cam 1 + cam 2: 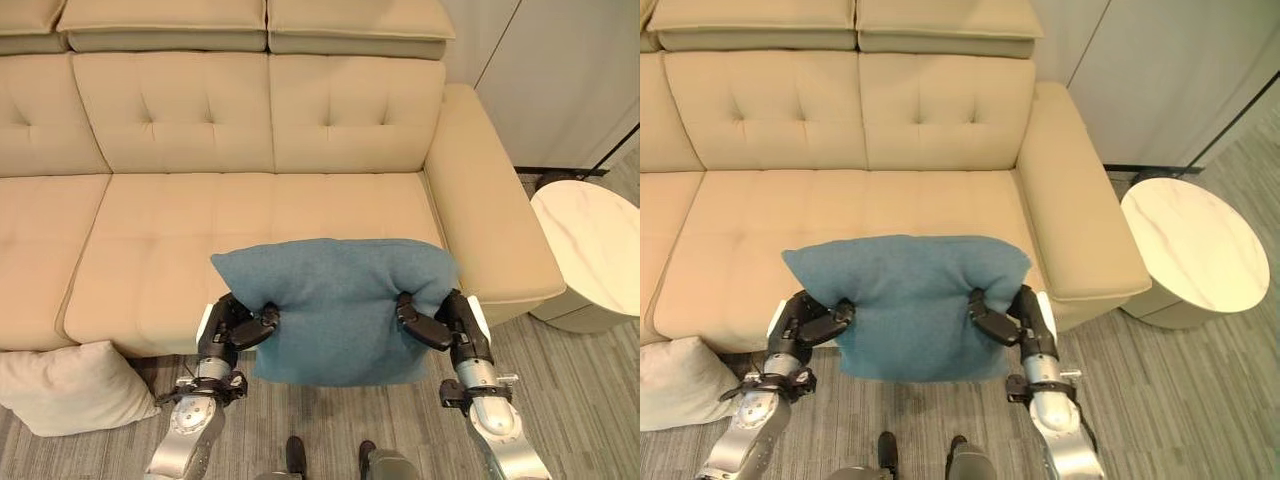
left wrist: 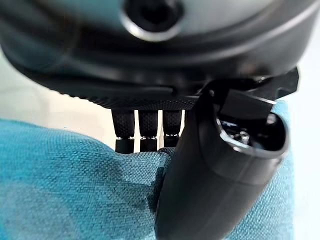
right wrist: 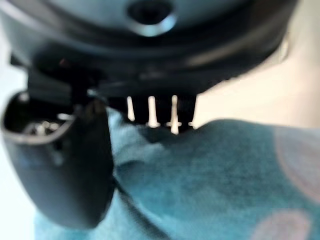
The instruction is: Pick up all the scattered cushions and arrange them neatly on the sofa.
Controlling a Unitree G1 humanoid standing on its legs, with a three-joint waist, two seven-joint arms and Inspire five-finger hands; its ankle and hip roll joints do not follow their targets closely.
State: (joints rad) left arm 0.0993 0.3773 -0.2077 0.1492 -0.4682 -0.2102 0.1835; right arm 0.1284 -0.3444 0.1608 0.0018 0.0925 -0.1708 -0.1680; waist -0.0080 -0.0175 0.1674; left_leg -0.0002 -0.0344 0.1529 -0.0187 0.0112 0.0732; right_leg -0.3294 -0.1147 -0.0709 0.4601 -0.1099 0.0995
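Both hands grasp one blue cushion (image 1: 338, 308) in front of the sofa (image 1: 180, 230). Left hand (image 1: 232, 328) is clamped on the cushion's left edge, thumb pressed onto the near face, fingers (image 2: 141, 131) curled behind the fabric. Right hand (image 1: 446, 322) is clamped likewise on the right edge, thumb in front, fingers (image 3: 150, 111) behind. The cushion hangs between the hands, its top over the seat's front edge, its lower part over the floor (image 1: 580, 400). A cream cushion (image 1: 70, 388) lies on the floor by the sofa's base, to the left. A round table (image 1: 590, 250) stands beside the right armrest
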